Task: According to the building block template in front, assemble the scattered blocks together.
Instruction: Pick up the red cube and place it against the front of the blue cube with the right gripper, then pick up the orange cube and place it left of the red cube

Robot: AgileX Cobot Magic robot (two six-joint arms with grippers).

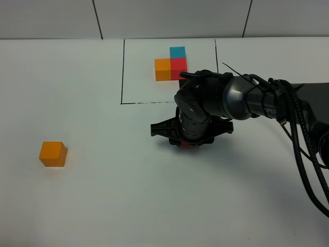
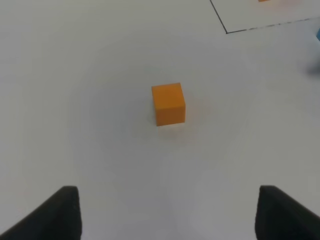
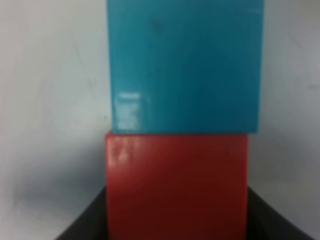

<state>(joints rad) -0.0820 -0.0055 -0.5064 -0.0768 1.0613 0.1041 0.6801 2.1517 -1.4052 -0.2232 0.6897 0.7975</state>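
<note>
The template point(image 1: 171, 66) is a black-lined rectangle at the back, holding a joined orange, red and blue L. My right gripper point(image 1: 187, 142) points down in front of it, shut on the loose red block point(image 3: 176, 190). The loose blue block point(image 3: 186, 65) touches the red one's far side. In the exterior view only a red sliver point(image 1: 188, 146) shows beneath the gripper, and the blue block is hidden by the arm. The loose orange block point(image 1: 53, 154) sits alone at the left, and my open left gripper point(image 2: 165, 220) hovers short of that block point(image 2: 168, 103).
A corner of the template's black frame point(image 2: 227, 32) shows in the left wrist view. The right arm and its dark cables point(image 1: 303, 149) cross the right side of the white table point(image 1: 113, 200). A grey panelled wall point(image 1: 169, 18) runs along the back.
</note>
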